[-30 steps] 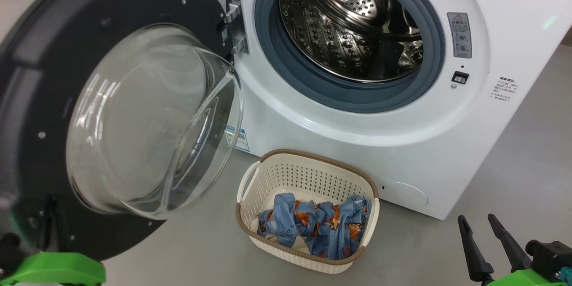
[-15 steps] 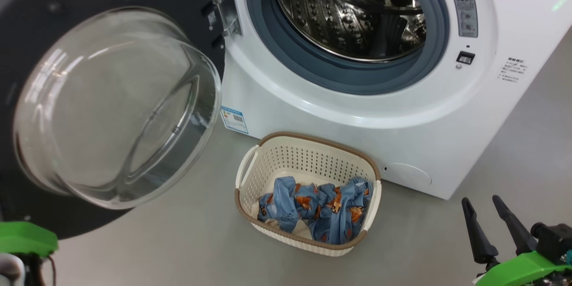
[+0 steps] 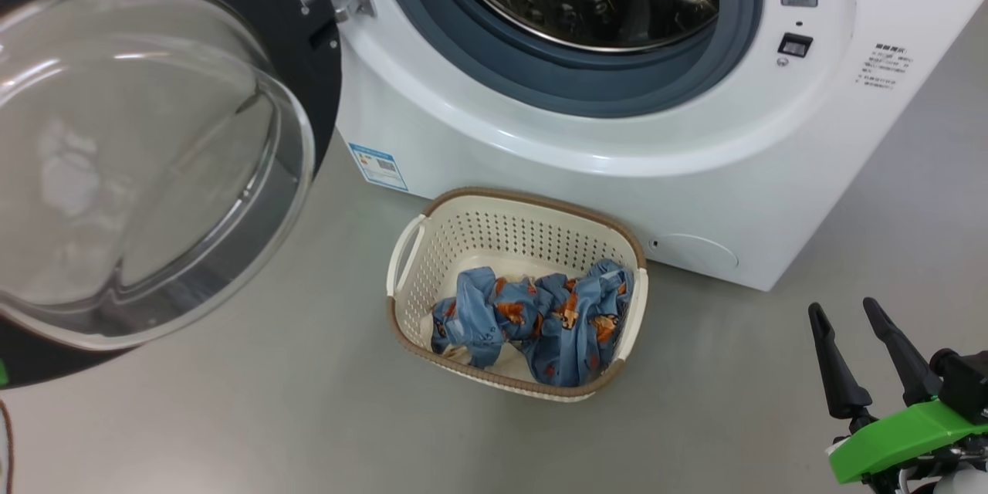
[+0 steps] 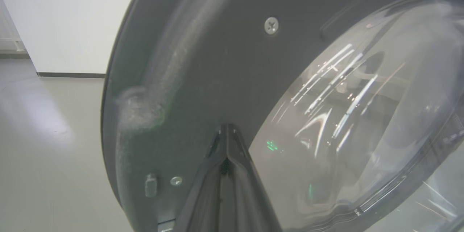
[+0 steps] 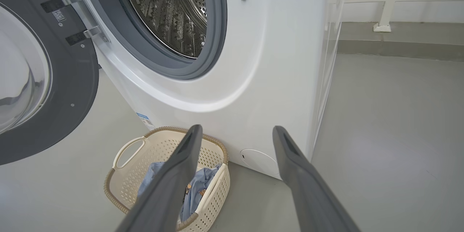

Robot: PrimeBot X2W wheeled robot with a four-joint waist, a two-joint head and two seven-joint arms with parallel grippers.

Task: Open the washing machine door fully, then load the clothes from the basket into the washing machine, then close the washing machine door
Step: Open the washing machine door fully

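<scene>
The clothes (image 3: 532, 320) lie crumpled in the basket (image 3: 509, 204), lower centre of the head view. They look soft, light and floppy, likely to trail, so a raised fold mid-bundle seems the place to pinch. The basket stands on the floor (image 3: 309, 417) just before the washing machine (image 3: 540, 162). At upper left the washing machine door (image 3: 320, 85) hangs wide, with the left claw (image 4: 226, 130) pressed together close at its inner face. At lower right, the right claw (image 3: 843, 307) waits spread and empty.

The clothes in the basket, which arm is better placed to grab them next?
Probably the right. The right gripper is open and empty beside the basket holding the clothes. The left gripper is shut, its tips at the washing machine door.
</scene>
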